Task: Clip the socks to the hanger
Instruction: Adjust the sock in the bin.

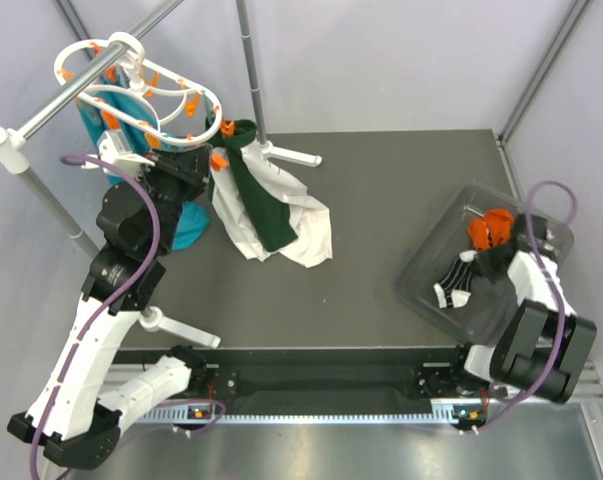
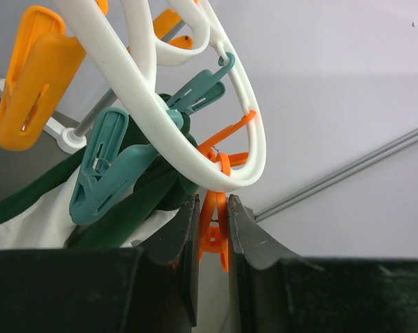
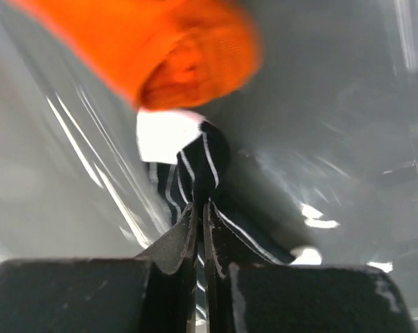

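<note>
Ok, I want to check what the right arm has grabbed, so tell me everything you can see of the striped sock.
The striped sock is small, of soft dark knit fabric with thin white stripes and a white patch at one end. It lies crumpled in the clear plastic tub on the right of the table, beside an orange sock. A raised fold of it is pinched between the shut fingers of the right gripper. The rest rests on the tub floor.

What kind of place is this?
Probably a robot lab's practice laundry corner: two robot arms bolted to a table, a peg hanger on a rail, and a clear bin of socks.
</note>
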Controlling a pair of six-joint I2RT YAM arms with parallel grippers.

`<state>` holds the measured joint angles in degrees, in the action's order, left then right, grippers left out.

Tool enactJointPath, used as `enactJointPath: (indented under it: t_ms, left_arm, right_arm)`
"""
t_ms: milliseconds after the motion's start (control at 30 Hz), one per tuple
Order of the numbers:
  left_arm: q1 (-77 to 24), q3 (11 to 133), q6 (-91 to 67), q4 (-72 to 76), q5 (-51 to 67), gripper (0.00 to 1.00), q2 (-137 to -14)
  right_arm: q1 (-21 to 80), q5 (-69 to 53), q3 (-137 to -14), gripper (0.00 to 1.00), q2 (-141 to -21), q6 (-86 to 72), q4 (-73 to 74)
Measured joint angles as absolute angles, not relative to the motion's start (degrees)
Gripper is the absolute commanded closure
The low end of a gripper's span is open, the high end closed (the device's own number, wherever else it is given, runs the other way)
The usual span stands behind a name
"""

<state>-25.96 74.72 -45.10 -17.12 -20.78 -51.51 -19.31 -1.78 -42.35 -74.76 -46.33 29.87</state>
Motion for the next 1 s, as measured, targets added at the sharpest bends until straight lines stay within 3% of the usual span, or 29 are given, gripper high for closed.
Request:
enactJointPath:
  t_ms: [133, 267, 367, 400, 533, 633, 700, 1000]
  left_arm:
    - [-26.0, 74.7, -45.1, -17.1, -20.4, 1.0, -51.5]
    - [-26.0, 74.7, -45.1, -17.1, -20.4, 1.0, -51.4]
    - [-26.0, 74.6, -45.1, -17.1, -20.4, 1.0, -51.1]
    - [-26.0, 74.5, -45.1, -17.2, -20.4, 1.0, -51.0]
    - [-26.0, 74.3, -45.1, -17.1, -20.4, 1.0, -50.5]
    - [-26.0, 73.6, -45.1, -16.9, -20.4, 1.0, -50.0]
    - [-26.0, 73.1, -45.1, -16.5, -20.4, 1.0, -49.8]
    - [-26.0, 70.6, -45.1, -14.0, -20.1, 1.0, -49.2]
  right_arm:
    - [-27.6, -6.9, -38.7, 1.0, -69.2, -56.2, 31.2]
    - [-29.1, -12.3, -32.6, 0.98, -68.7, -65.7, 28.9]
    - [-29.0, -16.9, -27.9, 0.61, -68.5, -72.3, 24.9]
    - [-29.0, -17.0, -27.7, 0.42, -68.7, -73.0, 25.5]
    - [-28.9, -13.9, -35.0, 0.3, -70.3, -67.4, 30.7]
    - [-27.5, -7.7, -42.4, 0.3, -69.2, -60.1, 33.1]
    - [-25.0, -2.2, -45.6, 0.36, -66.6, -54.3, 34.7]
    - [-8.8, 11.4, -47.7, 0.31, -56.4, -27.2, 37.4]
